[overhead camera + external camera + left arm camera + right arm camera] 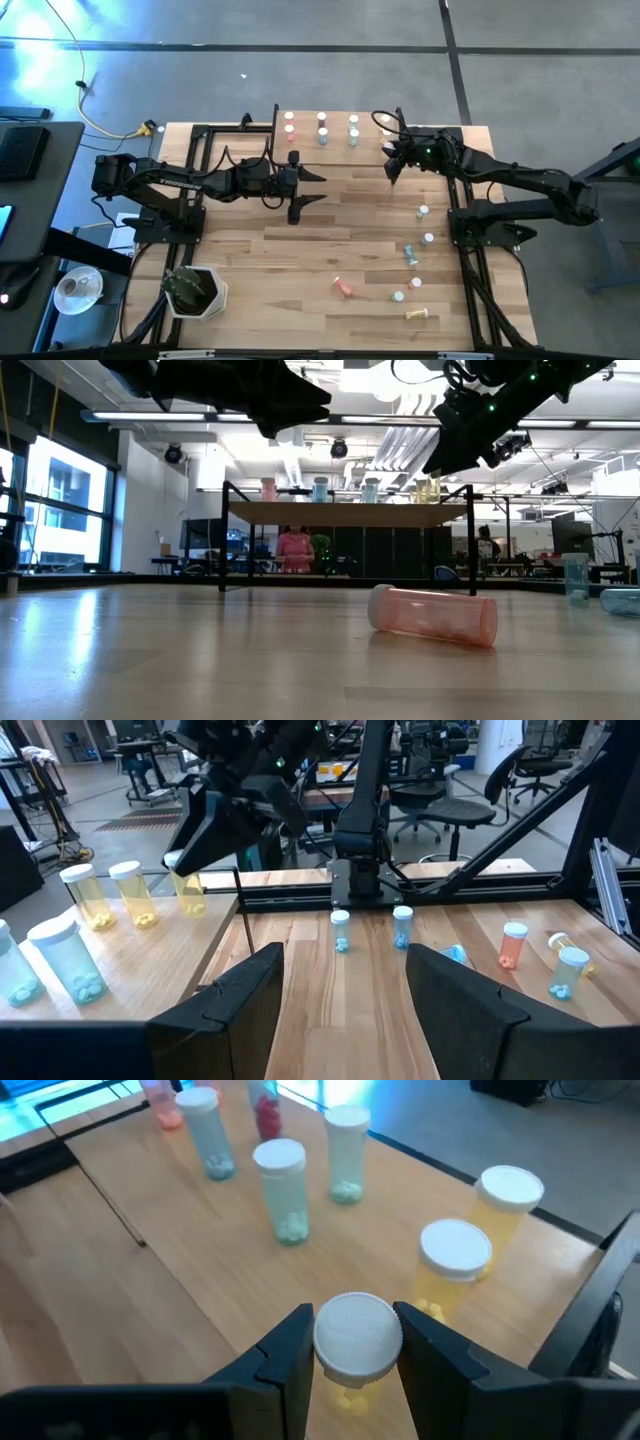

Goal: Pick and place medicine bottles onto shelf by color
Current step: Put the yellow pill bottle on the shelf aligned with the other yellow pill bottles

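The big butcher-block wooden tabletop [300,260] carries the small raised light-wood shelf on black metal legs [372,152] at its far edge. The left gripper [308,190] hovers mid-table beside the shelf, fingers spread, holding nothing. The right gripper [356,1348] sits over the shelf's right end, pinching a white-capped yellow medicine bottle [357,1338] just beside 2 more yellow bottles [455,1250] standing there. A pink bottle [433,616] lies on its side on the tabletop, with other loose bottles [424,212] scattered near the right arm.
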Controlling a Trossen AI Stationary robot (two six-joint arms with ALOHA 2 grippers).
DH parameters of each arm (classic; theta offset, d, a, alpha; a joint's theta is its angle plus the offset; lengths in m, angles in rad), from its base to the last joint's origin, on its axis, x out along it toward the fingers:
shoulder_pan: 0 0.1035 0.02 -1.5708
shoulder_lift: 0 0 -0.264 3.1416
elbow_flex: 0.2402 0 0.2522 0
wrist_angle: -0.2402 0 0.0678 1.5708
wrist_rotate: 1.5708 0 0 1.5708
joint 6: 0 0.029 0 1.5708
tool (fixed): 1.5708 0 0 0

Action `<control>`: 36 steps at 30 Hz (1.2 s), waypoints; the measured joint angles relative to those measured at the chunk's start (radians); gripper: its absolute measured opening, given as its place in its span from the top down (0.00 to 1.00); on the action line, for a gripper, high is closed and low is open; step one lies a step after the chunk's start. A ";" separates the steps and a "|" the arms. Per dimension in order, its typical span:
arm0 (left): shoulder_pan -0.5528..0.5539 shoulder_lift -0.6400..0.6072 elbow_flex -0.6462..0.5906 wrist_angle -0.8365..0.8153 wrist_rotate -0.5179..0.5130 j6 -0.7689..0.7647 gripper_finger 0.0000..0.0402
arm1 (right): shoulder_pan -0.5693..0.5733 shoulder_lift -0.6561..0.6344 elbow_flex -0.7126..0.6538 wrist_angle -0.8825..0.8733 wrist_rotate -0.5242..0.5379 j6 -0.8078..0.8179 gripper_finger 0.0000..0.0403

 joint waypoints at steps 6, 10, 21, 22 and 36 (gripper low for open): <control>0.000 0.000 0.000 0.000 0.000 0.000 0.50 | 0.000 0.004 -0.001 0.006 0.002 -0.001 0.71; 0.000 0.000 0.000 0.000 0.000 0.000 0.50 | -0.007 0.034 -0.001 0.006 0.003 -0.002 0.71; 0.000 0.000 0.000 -0.002 0.000 0.007 0.50 | -0.026 0.039 0.000 0.013 -0.004 -0.001 0.71; 0.000 0.000 0.000 -0.002 0.000 0.012 0.50 | -0.026 0.039 0.000 0.013 -0.004 -0.001 0.71; 0.000 0.000 0.000 -0.004 0.000 0.025 0.50 | -0.026 0.039 0.001 0.014 0.002 -0.011 0.68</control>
